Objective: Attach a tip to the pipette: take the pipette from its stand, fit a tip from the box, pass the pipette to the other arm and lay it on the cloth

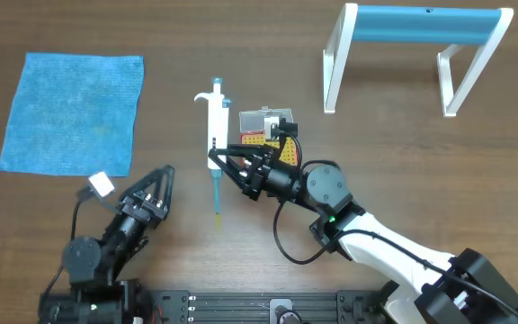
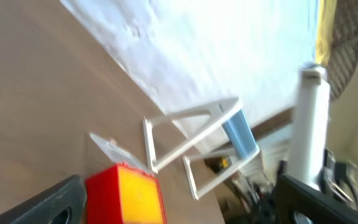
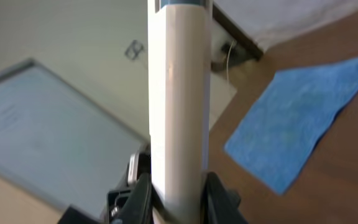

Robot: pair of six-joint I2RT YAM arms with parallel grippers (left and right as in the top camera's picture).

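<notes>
My right gripper (image 1: 230, 166) is shut on the white pipette (image 1: 214, 126) around its body, left of the tip box (image 1: 264, 131). The pipette's blue-capped head points to the far side, and a thin yellowish tip (image 1: 218, 209) sits on its near end. In the right wrist view the pipette body (image 3: 179, 93) stands between the two fingers (image 3: 219, 198). My left gripper (image 1: 156, 187) is open with nothing in it, near and left of the pipette. In the left wrist view the red and yellow tip box (image 2: 128, 196) and the pipette (image 2: 309, 124) show beyond its fingers (image 2: 51, 202). The blue cloth (image 1: 75, 112) lies flat at the far left.
The white stand with a blue top bar (image 1: 421, 54) is at the far right. The tip box's clear lid (image 2: 114, 149) hangs open. Bare wooden table (image 1: 178, 252) lies between the two arms and in front of the cloth.
</notes>
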